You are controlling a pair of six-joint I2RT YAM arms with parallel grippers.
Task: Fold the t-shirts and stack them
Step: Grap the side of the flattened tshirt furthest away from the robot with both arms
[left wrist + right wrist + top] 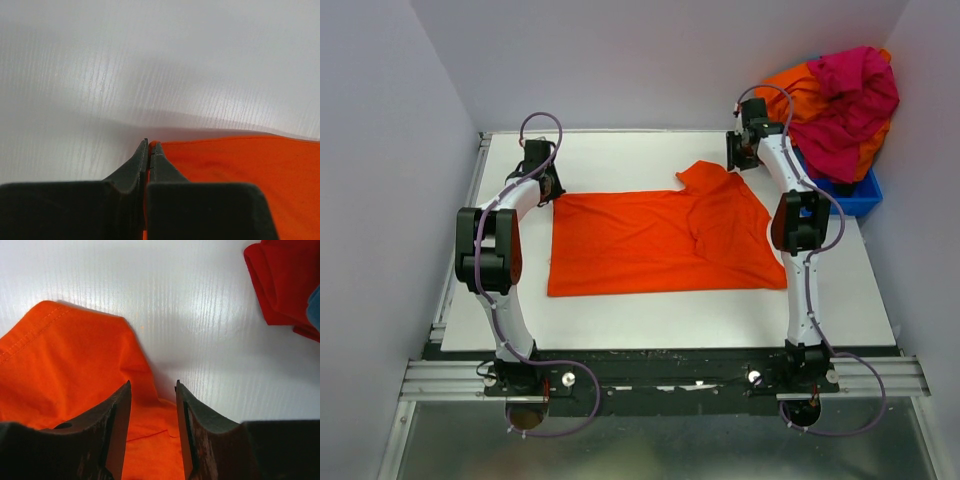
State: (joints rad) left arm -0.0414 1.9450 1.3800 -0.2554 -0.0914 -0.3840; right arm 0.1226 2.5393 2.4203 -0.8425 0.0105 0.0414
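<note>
Left wrist view shows the left gripper (150,146) pinching a corner of the orange t-shirt (240,170), while the right gripper (152,386) hangs parted above its sleeve.

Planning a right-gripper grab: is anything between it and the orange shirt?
Nothing visible. The right gripper stands open over the orange shirt, at its sleeve; the other shirts lie apart on the bin.

1 spread orange t-shirt (650,245), 1 heaped orange-red t-shirt (798,88), 1 magenta-pink t-shirt (850,95), 1 blue bin (855,195), 2 arms (490,245).
</note>
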